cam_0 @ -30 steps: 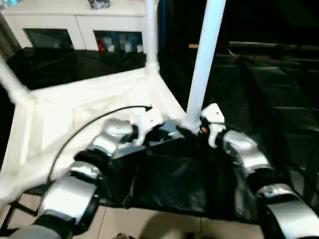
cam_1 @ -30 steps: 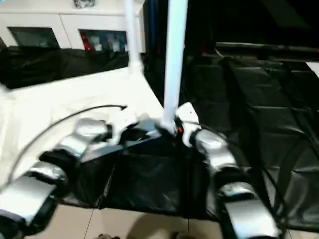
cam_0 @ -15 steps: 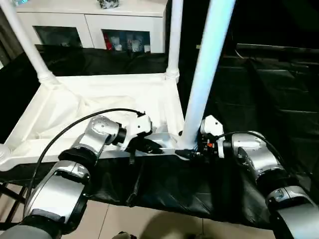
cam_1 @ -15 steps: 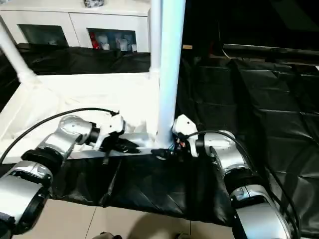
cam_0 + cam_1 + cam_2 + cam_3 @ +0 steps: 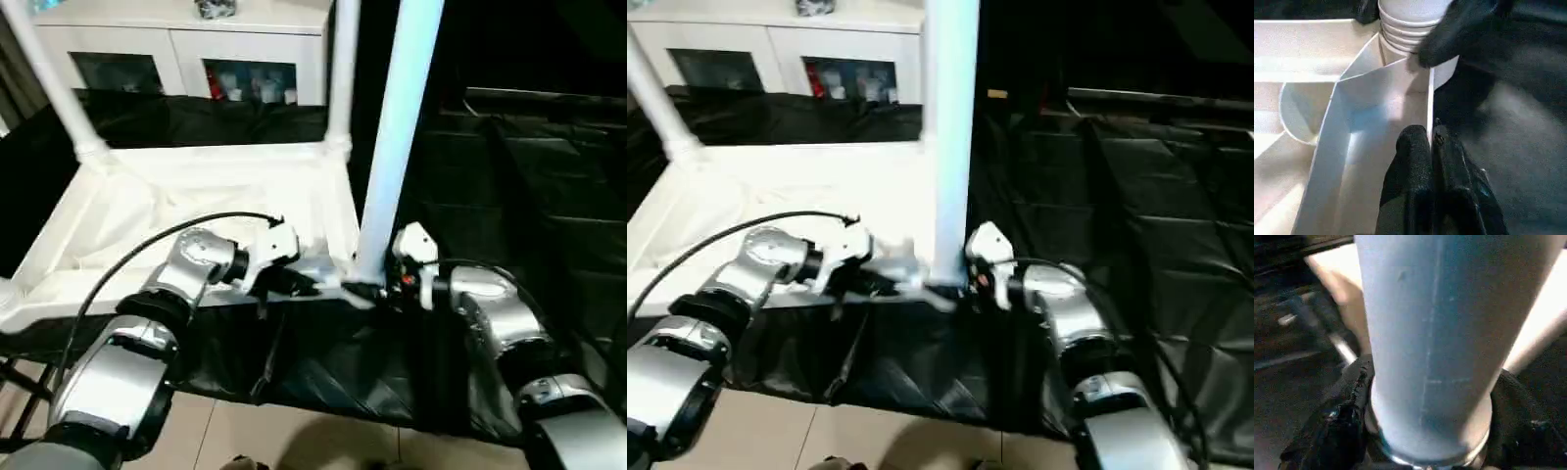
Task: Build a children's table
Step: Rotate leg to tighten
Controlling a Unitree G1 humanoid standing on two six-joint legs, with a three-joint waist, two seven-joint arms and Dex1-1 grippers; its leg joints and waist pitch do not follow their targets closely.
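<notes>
The white tabletop (image 5: 196,196) lies upside down on a black sheet, ribbed side up. Its legs stand upright in the corner sockets. The near right leg (image 5: 392,147) rises between my two arms. At its base my right gripper (image 5: 377,289) has a black finger (image 5: 1349,411) pressed against each side of the tube (image 5: 1425,333). My left gripper (image 5: 1431,134) is shut on the tabletop's thin near rim wall (image 5: 1427,107), just left of that corner socket (image 5: 1405,29). The far right leg (image 5: 343,69) and the far left leg (image 5: 49,78) stand at the back corners.
A white cabinet with glass doors (image 5: 176,49) stands behind the tabletop. The black sheet (image 5: 343,372) hangs over the front edge and spreads to the right. A black cable (image 5: 147,255) arcs over my left forearm. Light floor tiles (image 5: 294,431) show below.
The head view swung and steadied. My right gripper's fingers have drawn in around the base of the near right leg. The left gripper keeps its hold on the rim.
</notes>
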